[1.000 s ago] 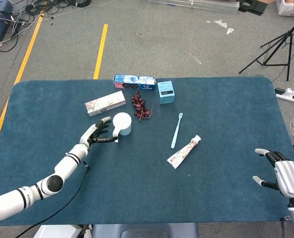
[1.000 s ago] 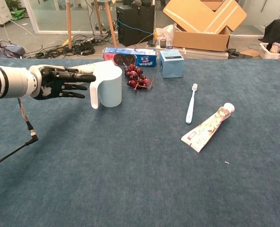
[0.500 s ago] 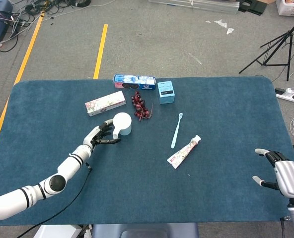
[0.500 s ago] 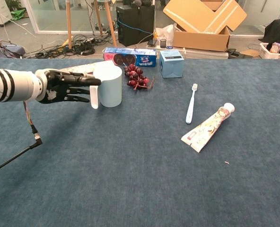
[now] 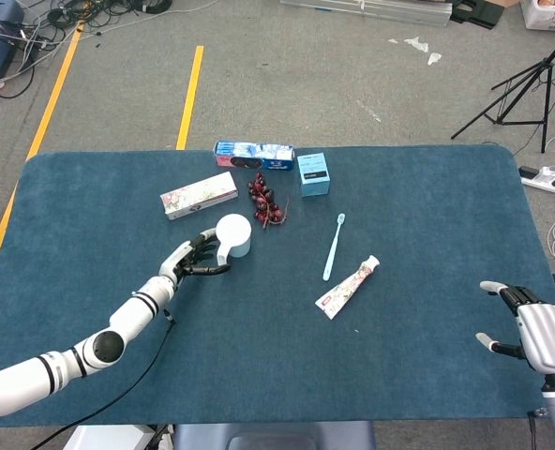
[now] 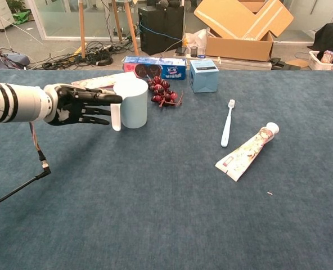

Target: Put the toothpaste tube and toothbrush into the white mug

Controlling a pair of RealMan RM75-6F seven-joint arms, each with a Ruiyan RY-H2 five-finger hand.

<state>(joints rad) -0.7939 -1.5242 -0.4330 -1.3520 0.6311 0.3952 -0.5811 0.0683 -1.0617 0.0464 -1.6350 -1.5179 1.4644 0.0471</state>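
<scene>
The left hand (image 6: pixel 79 105) is seen reaching sideways at the handle of the white mug (image 6: pixel 131 103), its dark fingers (image 6: pixel 102 98) spread above and below the handle; the uppermost finger appears to touch the mug's rim side. A firm grip cannot be confirmed from either view. The mug stands upright on the blue table (image 6: pixel 155 214).

Just beyond the mug from that hand a bunch of dark red grapes (image 6: pixel 164 92) is noted. Behind the hand lies a long flowered box (image 5: pixel 199 195); its print is too small to be read. Further back a blue biscuit packet (image 6: pixel 154 67) shows round dark biscuits and white lettering, not legible. Beside it stands a small light-blue carton (image 6: pixel 204 75) with a dark label on top, also unreadable.

The toothbrush (image 6: pixel 228 123) lies flat well beyond the mug, on the far side from the left hand, and the toothpaste tube (image 6: pixel 246 151) lies just past it, cap pointing away; patterned print, no legible brand.

The right hand (image 5: pixel 533 334) is held at the table's near corner, well apart from everything, fingers spread and nothing in it.
</scene>
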